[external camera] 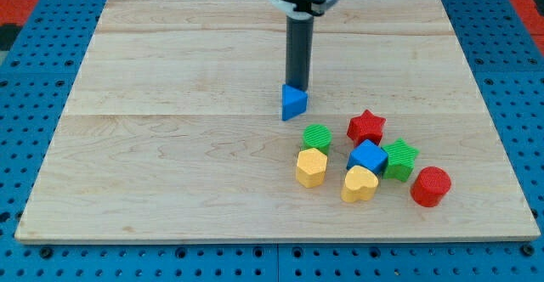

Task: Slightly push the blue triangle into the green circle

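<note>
Nearest the bottom of the frame, right of centre, lie the yellow heart and the yellow hexagon, with the red cylinder lower right; just behind them sit the blue cube and the green star, packed close together; a little further up come the green circle and the red star; above and slightly left of the green circle, apart from it by a small gap, is the blue triangle, the thing to be moved; my tip stands right at the triangle's far edge, apparently touching it, so the tool has no jaws to open or shut and grips nothing, it only leans against the block from behind; the pale wooden tabletop stretches bare toward the upper left of the frame. I judge the push is lined up roughly toward the circle; the risk is overshoot, since a stroke too long would drive the circle into the yellow hexagon and disturb the cluster; an off-centre contact could also spin the triangle so it slips past the circle's left side.
</note>
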